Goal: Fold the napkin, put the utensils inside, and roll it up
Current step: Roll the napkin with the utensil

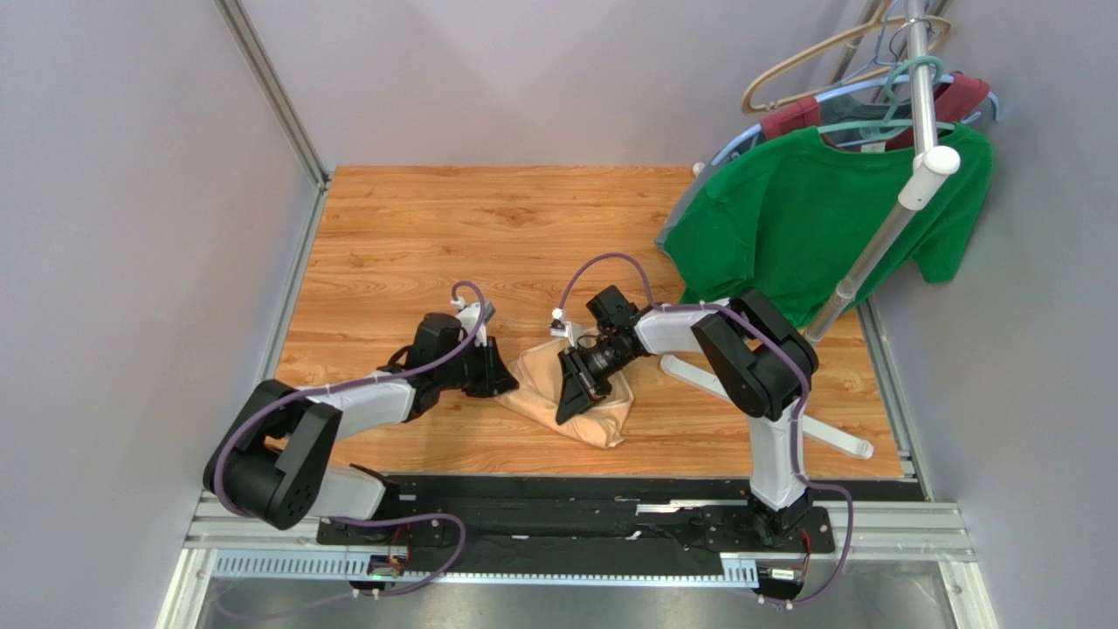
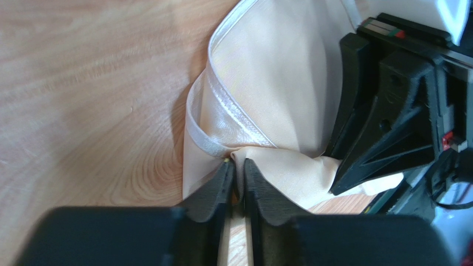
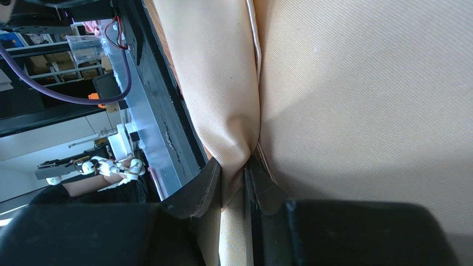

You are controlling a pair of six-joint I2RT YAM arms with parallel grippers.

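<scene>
The napkin point(image 1: 601, 422) lies bunched up in a small heap on the wooden table point(image 1: 433, 223). It is near the front edge, between the 2 arms, and it is not flat. From above, a lot of it is hidden under the right gripper point(image 1: 572, 391). Its front, left and right parts show.

The left gripper point(image 1: 496, 380) is at the left side of the heap. In the left wrist view its 2 fingers point(image 2: 219, 191) are almost together, with just a thin slit between them. They pinch a fold of the napkin point(image 2: 266, 83) right by its shiny hem. The cloth goes into the slit, but the fingers hide how deep it goes. The black body of the right gripper fills the right side of that view and covers the cloth there.

The right gripper sits on top of the heap. In the right wrist view its fingers point(image 3: 208, 185) are nearly closed too, and they squeeze a puckered fold of the napkin point(image 3: 361, 111). The cloth fills most of this view and is cut off at the top and right, so its edges there cannot be seen.

What is inside or under the bunched cloth cannot be made out in any view.

At the back right of the table a green T-shirt point(image 1: 801, 223) hangs on a white rack point(image 1: 919, 171). The top of the rack is cut off by the picture edge.
</scene>
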